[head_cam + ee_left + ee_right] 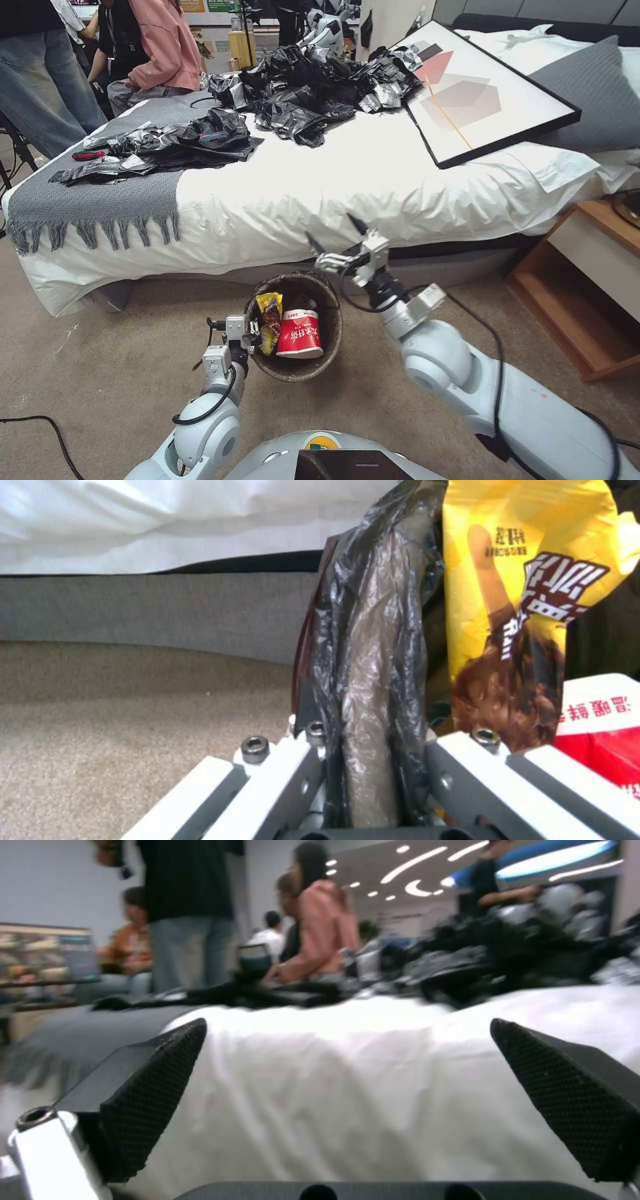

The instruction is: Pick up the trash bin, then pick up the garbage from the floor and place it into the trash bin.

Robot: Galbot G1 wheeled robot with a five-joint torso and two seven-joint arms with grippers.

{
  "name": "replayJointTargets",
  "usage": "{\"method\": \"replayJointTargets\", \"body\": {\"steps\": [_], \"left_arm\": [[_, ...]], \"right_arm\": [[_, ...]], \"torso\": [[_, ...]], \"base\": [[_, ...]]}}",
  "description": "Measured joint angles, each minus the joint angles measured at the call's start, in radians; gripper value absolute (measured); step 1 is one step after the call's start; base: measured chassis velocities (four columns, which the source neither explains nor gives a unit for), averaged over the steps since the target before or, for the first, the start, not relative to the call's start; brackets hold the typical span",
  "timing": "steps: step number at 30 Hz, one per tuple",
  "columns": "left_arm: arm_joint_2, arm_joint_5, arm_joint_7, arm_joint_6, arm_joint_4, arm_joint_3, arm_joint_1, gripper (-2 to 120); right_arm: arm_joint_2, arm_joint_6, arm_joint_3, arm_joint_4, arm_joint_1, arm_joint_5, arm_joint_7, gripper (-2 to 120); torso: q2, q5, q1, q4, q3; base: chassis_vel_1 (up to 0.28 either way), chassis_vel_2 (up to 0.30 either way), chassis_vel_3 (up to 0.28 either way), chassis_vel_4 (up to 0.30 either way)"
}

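Dark crinkled liner on the trash bin [295,327] rim is clamped by the left tool [370,780]. Resting on the carpet, the round bin is tilted, mouth upward toward the camera, containing a yellow wrapper [270,313] and red paper cup [299,333]. The right tool [331,240] is spread wide before the bed [320,187].

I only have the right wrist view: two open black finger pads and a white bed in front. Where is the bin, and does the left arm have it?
Observer: The left gripper is shut on the rim of the trash bin, clamping the dark liner between its fingers.
Operator: Anything inside it?
Observer: Yes, a red-and-white paper cup and a yellow snack wrapper lie in the bin.
Operator: And where is my right gripper relative to it?
Observer: The right gripper is open, above the bin's far rim, pointing at the side of the bed.
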Motion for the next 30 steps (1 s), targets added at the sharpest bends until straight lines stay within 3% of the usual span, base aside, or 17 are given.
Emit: {"method": "replayJointTargets", "body": {"steps": [4, 7, 9, 10, 15, 30], "left_arm": [[0.0, 0.0, 0.0, 0.0, 0.0, -0.001, 0.0, 0], [-0.001, 0.001, 0.0, -0.007, -0.002, -0.012, 0.008, 0], [-0.001, 0.001, 0.0, -0.008, -0.003, -0.013, 0.008, 0], [0.0, 0.001, 0.001, -0.01, -0.003, -0.016, 0.009, 0], [0.003, 0.004, 0.001, -0.014, -0.005, -0.023, 0.011, 0], [0.009, 0.01, 0.0, -0.024, -0.007, -0.034, 0.012, 0]], "right_arm": [[-0.008, 0.002, 0.02, 0.012, -0.011, 0.0, 0.003, 100], [-0.056, -0.001, 0.257, 0.072, -0.155, -0.006, 0.063, 100], [-0.056, -0.003, 0.286, 0.073, -0.176, -0.012, 0.068, 100], [-0.05, -0.017, 0.347, 0.073, -0.234, -0.028, 0.079, 100], [-0.004, -0.041, 0.494, 0.04, -0.433, -0.1, 0.084, 100], [0.119, -0.075, 0.625, -0.027, -0.628, -0.223, 0.071, 100]], "torso": [[0.0, 0.0, 0.0, 0.0001, 0.0], [0.0, 0.0001, 0.0, 0.0, 0.0], [0.0, 0.0001, 0.0, -0.0002, 0.0], [0.0, -0.0001, 0.0, 0.0008, 0.0], [0.0, 0.0, 0.0, -0.0002, 0.0], [0.0, -0.0003, 0.0, 0.0002, 0.0]], "base": [[0.0, 0.0, 0.0, 0.0], [0.0, 0.0, 0.0, 0.0], [0.0, 0.0, 0.0, 0.0], [0.0, 0.0, 0.0, 0.0], [0.0, 0.0, 0.0, 0.0], [0.0, 0.0, 0.0, 0.0]]}}
